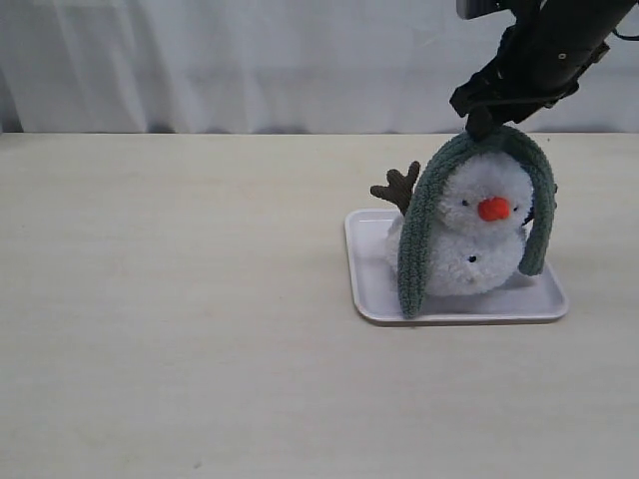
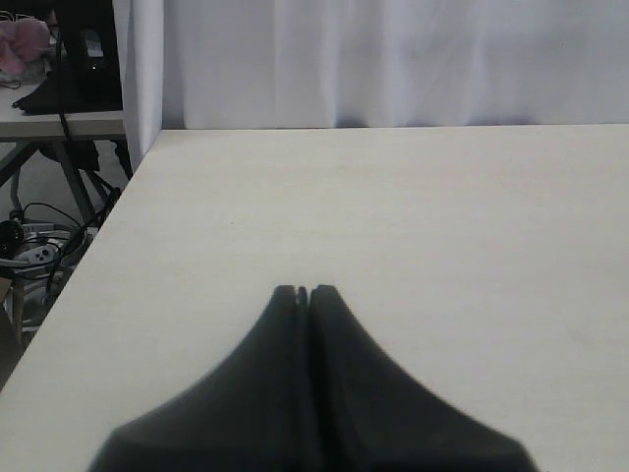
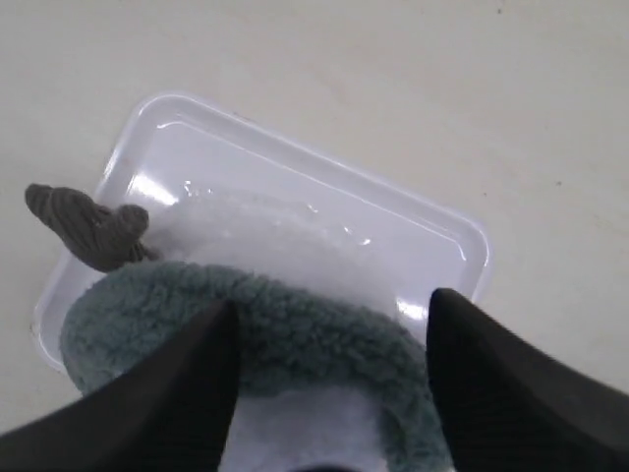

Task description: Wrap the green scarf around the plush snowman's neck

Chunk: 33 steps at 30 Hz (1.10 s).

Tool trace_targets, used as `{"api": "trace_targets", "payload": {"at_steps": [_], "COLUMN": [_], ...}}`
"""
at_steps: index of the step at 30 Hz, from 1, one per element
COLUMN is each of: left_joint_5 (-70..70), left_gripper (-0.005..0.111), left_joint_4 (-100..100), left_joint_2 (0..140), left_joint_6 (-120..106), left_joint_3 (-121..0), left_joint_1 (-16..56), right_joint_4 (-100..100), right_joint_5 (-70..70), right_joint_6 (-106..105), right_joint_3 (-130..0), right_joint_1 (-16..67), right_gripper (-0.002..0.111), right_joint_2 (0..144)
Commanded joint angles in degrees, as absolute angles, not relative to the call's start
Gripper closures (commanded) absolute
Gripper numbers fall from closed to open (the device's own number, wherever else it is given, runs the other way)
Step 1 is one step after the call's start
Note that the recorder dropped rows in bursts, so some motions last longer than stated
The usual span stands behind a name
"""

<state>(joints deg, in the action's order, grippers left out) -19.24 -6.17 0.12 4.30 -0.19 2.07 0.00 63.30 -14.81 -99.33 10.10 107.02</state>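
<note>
The fluffy white plush snowman [image 1: 477,254] sits upright on a white tray [image 1: 371,279], its orange nose facing forward. The grey-green green scarf [image 1: 417,235] arches over its head, with both ends hanging down its sides. The longer end reaches the tray.

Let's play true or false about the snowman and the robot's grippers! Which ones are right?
1. The scarf lies over the snowman's head. True.
2. The snowman sits in a red bowl. False: it sits in a white tray.
3. The left gripper is shut. True.
4. The scarf is tied in a knot. False: its ends hang loose down both sides.
5. The right gripper is far from the snowman. False: it is open, just above the head.
</note>
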Motion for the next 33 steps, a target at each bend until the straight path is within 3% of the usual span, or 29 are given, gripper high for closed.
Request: {"api": "trace_targets", "payload": {"at_steps": [1, 9, 13, 19, 33], "left_joint_5": [-18.51, -18.51, -18.51, -18.51, -18.51], "left_gripper": [0.107, 0.107, 0.107, 0.107, 0.107], "left_joint_4": [-5.92, -5.92, -5.92, -5.92, -5.92], "left_joint_2": [0.00, 0.00, 0.00, 0.00, 0.00], "left_joint_6": [4.36, 4.36, 4.36, 4.36, 4.36], "left_joint_3": [0.00, 0.00, 0.00, 0.00, 0.00], "left_joint_1": [1.99, 1.99, 1.99, 1.99, 1.99], "right_joint_4": [-0.86, 2.40, 2.62, 2.62, 2.62], "right_joint_5": [64.78, 64.26, 61.37, 53.34, 45.12], "right_joint_6": [-14.23, -12.80, -12.79, -12.39, -10.69], "right_joint_3": [-99.91, -97.39, -91.32, -83.55, -83.24], "right_joint_1": [9.85, 9.85, 9.85, 9.85, 9.85], "right_gripper": [0.060, 0.085, 0.104, 0.104, 0.104], "right_joint_2": [105.43, 97.44, 95.20, 95.97, 101.04]}}
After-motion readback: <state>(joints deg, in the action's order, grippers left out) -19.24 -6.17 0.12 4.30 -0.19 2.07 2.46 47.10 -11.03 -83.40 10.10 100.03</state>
